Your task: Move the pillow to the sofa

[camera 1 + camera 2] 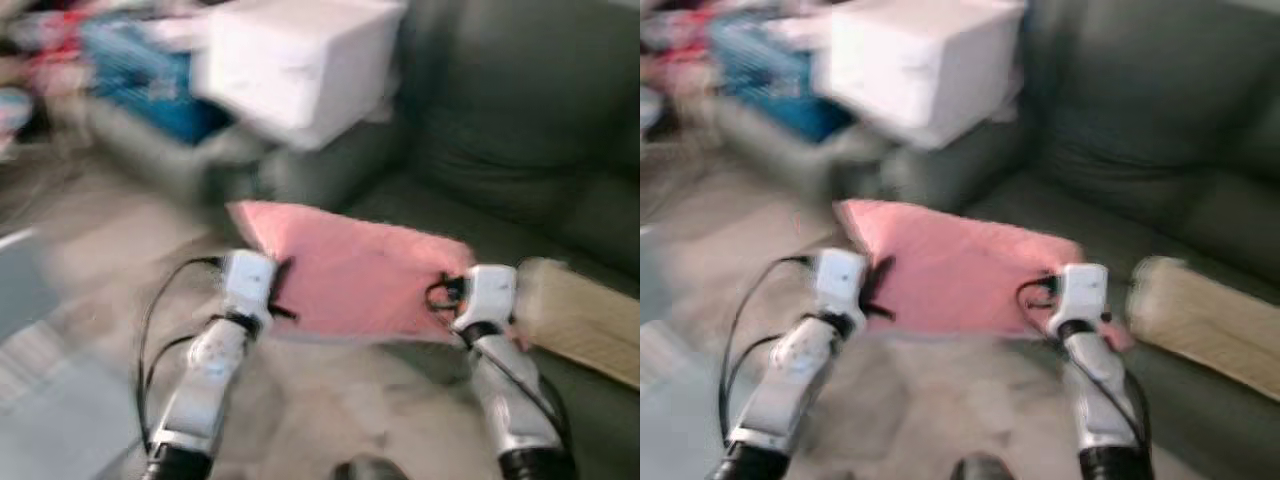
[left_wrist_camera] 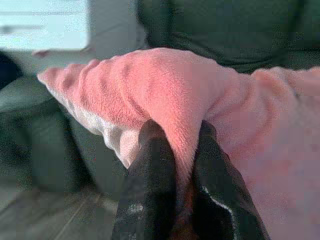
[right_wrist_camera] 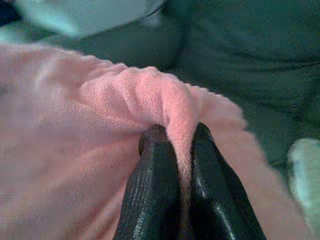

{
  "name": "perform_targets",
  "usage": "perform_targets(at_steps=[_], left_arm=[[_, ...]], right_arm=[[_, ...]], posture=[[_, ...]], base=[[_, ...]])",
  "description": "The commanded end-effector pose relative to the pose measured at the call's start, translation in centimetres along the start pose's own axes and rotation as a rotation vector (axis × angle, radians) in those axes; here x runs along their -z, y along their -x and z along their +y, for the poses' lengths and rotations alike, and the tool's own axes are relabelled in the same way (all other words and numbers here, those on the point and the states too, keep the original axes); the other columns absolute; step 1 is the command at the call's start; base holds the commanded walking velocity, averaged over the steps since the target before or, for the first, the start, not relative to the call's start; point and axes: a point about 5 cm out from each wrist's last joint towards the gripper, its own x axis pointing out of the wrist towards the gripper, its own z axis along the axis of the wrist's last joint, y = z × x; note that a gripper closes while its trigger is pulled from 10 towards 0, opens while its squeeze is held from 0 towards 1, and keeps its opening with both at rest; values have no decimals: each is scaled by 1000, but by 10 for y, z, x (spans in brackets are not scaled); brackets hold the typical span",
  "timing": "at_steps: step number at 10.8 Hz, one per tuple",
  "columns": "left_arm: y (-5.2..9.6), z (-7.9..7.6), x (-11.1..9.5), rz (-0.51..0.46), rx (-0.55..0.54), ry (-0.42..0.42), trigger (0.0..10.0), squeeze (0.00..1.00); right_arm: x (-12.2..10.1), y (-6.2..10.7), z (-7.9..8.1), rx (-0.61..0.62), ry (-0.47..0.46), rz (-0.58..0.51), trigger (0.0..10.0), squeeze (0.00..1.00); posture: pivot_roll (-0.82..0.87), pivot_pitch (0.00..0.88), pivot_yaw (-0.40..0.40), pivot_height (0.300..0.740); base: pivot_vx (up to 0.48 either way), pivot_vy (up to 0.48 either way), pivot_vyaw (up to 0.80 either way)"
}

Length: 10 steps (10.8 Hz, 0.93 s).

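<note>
Both head views are blurred; the pink pillow [image 1: 355, 275] hangs between the two arms, held flat in front of the robot, its far edge reaching over the front of the dark green sofa [image 1: 520, 130]; whether its underside touches the seat cannot be told.

The left gripper [image 2: 175, 145] holds the pillow's left edge; in the left wrist view its jaws are pinched on a raised fold of the pink fleece, one black finger [image 2: 150, 180] on each side of the ridge, the fabric bunched up between them.

The right gripper [image 3: 182, 137] holds the pillow's right edge in the same way; its jaws are pressed onto a pinched fold of the fleece, with the sofa's green cushions beyond.

A beige cushion [image 1: 580, 315] lies on the sofa seat just beside the right gripper and the pillow's right corner; whether it touches the pillow is unclear.

A white box [image 1: 300, 65] stands on the sofa's arm, above and beyond the pillow; a blue crate [image 1: 150, 85] sits further to the left of it, well apart from the pillow, among blurred clutter; pale floor [image 1: 330, 410] shows beneath the arms.
</note>
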Motion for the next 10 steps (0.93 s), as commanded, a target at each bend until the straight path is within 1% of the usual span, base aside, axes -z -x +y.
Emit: perform_targets(at_steps=[1, 3, 6, 7, 10], left_arm=[[4, 10, -2, -12, -30, -8, 10000, 0], [4, 9, -2, -14, -29, -15, 10000, 0], [4, 9, -2, -14, -25, -17, 10000, 0], [4, 9, -2, -12, -25, -7, 10000, 0], [3, 8, -1, -4, -27, -1, 10000, 0]], right_arm=[[-6, -3, 12, -35, -9, -25, 10000, 0], [-6, -2, 12, -37, -8, -25, 10000, 0], [-6, -2, 12, -39, -9, -25, 10000, 0], [-6, -2, 12, -41, -9, -25, 10000, 0], [-6, -3, 12, -42, -7, -23, 10000, 0]], posture=[[-74, 12, -38, 740], [-74, 13, -38, 740], [-75, 14, -38, 740], [-75, 15, -39, 740], [-74, 18, -40, 740]], base=[[356, 0, -800], [411, 0, -800], [421, 0, -508], [424, 0, 0], [326, 349, 0]])
